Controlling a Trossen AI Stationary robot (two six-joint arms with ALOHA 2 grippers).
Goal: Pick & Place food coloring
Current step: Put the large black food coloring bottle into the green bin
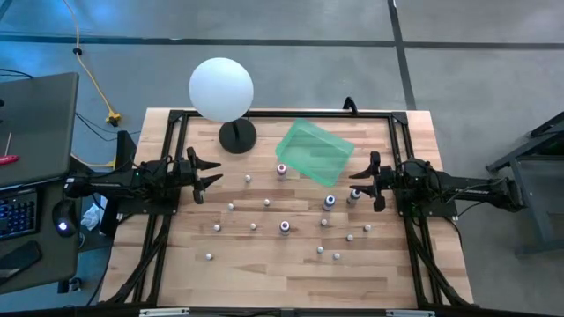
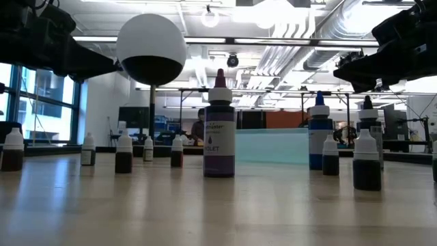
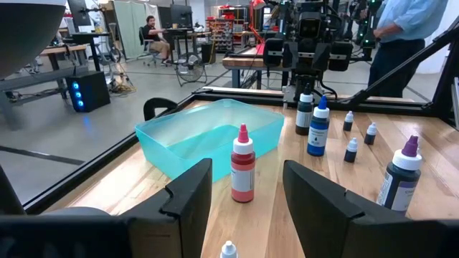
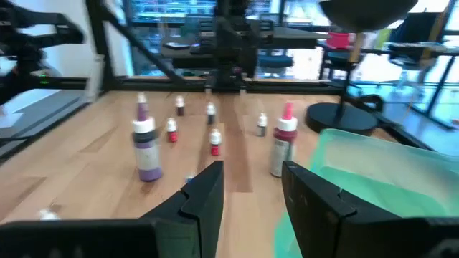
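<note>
1. Judging by look, the bottles [image 1: 285, 227] are light, stiff plastic, tippy; grip the body below the cap.
2. They stand scattered mid-frame on the table [image 1: 264, 273], outside the bin [image 1: 315, 151].
3. Left tool [image 1: 211, 172] and right tool [image 1: 361, 183] hover apart, empty.
4. Low and wrist views show a violet label [image 2: 219, 133]; high view alone shows spacing.

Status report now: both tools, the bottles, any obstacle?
Left tool and right tool open, empty, above table. Food coloring bottles scattered on table, none in green bin. Globe lamp stands beside bin.
</note>
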